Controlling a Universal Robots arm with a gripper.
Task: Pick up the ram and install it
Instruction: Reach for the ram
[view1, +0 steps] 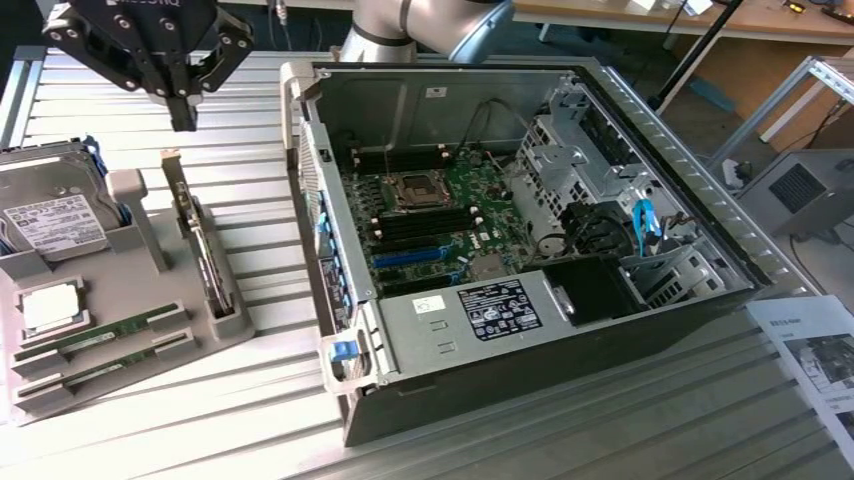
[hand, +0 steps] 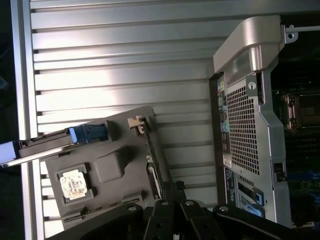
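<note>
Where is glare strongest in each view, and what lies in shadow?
Exterior view: glare whitens the slatted table beside the grey tray; the computer case's near side is in shadow. Wrist view: a bright band crosses the table, the motherboard lies nearly black.

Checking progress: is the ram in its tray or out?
In: both ram sticks lie slotted in the grey tray; the gripper holds nothing.
</note>
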